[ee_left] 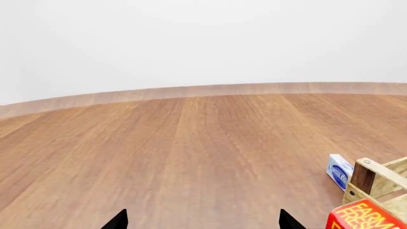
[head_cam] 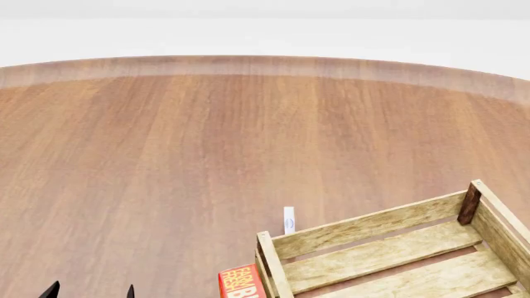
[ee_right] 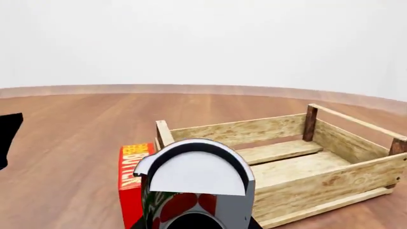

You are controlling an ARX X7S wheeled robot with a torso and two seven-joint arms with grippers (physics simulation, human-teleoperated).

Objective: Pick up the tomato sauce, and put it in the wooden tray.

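The tomato sauce [ee_right: 190,191], a can with a red and green label and a pale flat top, fills the lower middle of the right wrist view. It is tilted with its top toward the camera and sits in my right gripper [ee_right: 194,223], whose fingers barely show. The wooden tray [ee_right: 299,157] stands just behind it on the table and shows nothing inside. The tray also shows at the head view's lower right [head_cam: 364,230] and the left wrist view's edge [ee_left: 375,179]. My left gripper [ee_left: 203,222] is open and empty over bare table; its tips [head_cam: 89,290] show in the head view.
A red butter box [head_cam: 240,282] stands against the tray's left end and shows in the right wrist view [ee_right: 130,181] too. A small blue-and-white box [head_cam: 289,220] stands just beyond the tray's corner. The brown wooden table [head_cam: 166,155] ends in a curved far edge.
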